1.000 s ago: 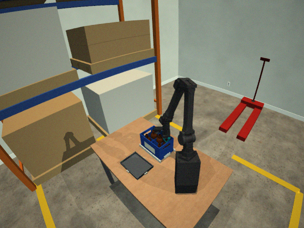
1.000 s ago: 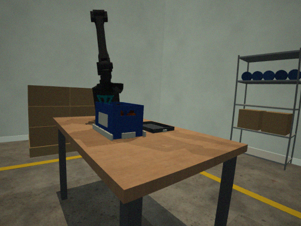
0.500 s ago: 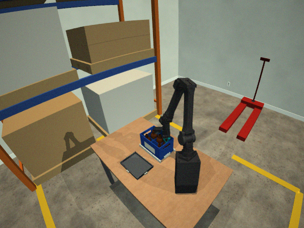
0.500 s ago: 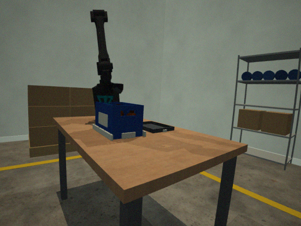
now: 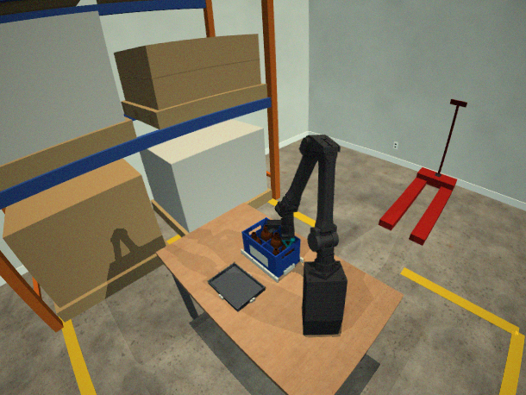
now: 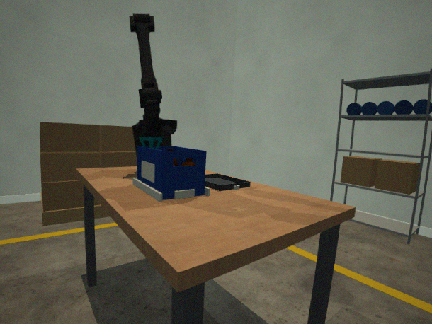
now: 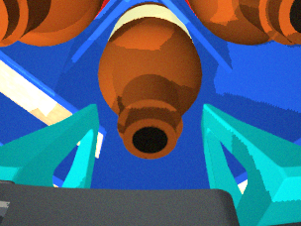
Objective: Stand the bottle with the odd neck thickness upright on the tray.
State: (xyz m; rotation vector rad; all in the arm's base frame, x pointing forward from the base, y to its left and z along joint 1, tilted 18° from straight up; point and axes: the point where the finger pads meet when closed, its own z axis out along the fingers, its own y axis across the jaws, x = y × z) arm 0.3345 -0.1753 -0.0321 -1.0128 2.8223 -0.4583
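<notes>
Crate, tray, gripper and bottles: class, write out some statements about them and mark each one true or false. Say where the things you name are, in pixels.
1. The gripper (image 7: pixel 150 113) is clamped on a bottle's neck. False: its fingers stand open, with a gap on either side of the nearest bottle (image 7: pixel 150 64).
2. The crate (image 5: pixel 270 259) (image 6: pixel 184 180) is blue. True.
3. A bottle already stands on the tray (image 5: pixel 236 286) (image 6: pixel 223 181). False: the tray holds no bottle.
4. The gripper's fingers are teal. True.
5. The crate lies tipped on its side. False: it stands upright on the table (image 5: pixel 345 302) (image 6: pixel 212 230).
6. The nearest bottle's mouth is uncapped in the wrist view. True.
</notes>
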